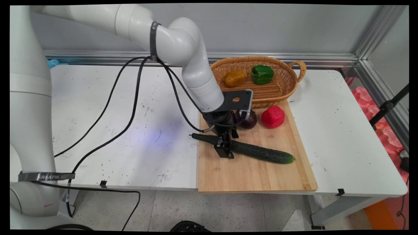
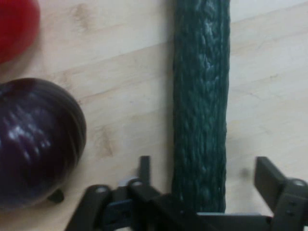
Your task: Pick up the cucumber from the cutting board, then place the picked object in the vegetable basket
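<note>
A long dark green cucumber (image 1: 261,152) (image 2: 202,96) lies slanted across a wooden cutting board (image 1: 254,176). My gripper (image 1: 225,149) (image 2: 204,168) is lowered over the cucumber near its left end. It is open, with one finger on each side of the cucumber and a small gap on both sides. A dark purple round vegetable (image 1: 250,121) (image 2: 33,144) sits just behind the gripper on the board. A red bell pepper (image 1: 273,116) (image 2: 14,24) stands to the right of the purple vegetable.
A wicker basket (image 1: 281,94) behind the board holds a yellow pepper (image 1: 234,78) and a green pepper (image 1: 262,74). Black cables hang from the arm over the white table (image 1: 130,130) on the left. The board reaches the table's front edge.
</note>
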You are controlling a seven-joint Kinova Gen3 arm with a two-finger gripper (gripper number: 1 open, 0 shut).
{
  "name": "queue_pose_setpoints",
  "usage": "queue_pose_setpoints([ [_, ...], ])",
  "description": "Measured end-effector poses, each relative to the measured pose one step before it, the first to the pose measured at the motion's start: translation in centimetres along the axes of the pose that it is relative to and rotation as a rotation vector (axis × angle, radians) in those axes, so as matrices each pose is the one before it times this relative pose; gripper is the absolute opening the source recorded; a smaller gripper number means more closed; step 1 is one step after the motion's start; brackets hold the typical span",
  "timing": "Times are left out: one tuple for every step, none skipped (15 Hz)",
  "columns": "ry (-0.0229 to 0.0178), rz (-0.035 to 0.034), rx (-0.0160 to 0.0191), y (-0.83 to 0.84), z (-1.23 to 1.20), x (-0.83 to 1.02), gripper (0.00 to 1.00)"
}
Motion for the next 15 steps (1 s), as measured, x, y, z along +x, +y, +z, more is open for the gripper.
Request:
queue_pose_setpoints([
  [-0.00057,0.00257,-0.00063,0.007,0.243,0.043,0.0],
  [-0.00024,0.00277,-0.00121,0.024,0.173,0.016,0.0],
  [0.00004,0.00303,-0.00115,0.021,0.115,0.014,0.0],
  [0.00019,0.00268,-0.0017,0.029,0.056,0.005,0.0],
  [0.00056,0.00473,-0.0016,0.044,0.019,0.015,0.0],
  [0.00018,0.00298,-0.00079,0.023,-0.041,-0.023,0.0],
  [0.00122,0.00394,-0.0009,0.0,-0.117,0.025,0.0],
  [0.00169,0.00346,-0.00054,-0.012,-0.187,0.022,0.0],
  [0.00201,0.00259,0.00005,-0.021,-0.223,0.035,0.0],
  [0.00289,0.0034,-0.00026,-0.034,-0.473,0.039,0.0],
  [0.00411,0.00368,0.00061,-0.058,-0.658,0.134,0.0],
  [0.00355,0.00172,-0.00008,-0.033,-0.721,0.146,0.0],
  [0.00477,0.0011,0.00056,-0.02,-0.823,0.189,0.0],
  [0.00784,-0.00062,0.00192,-0.007,-1.312,0.322,0.0],
  [0.00478,-0.00281,0.00219,-0.036,-1.062,0.301,0.0],
])
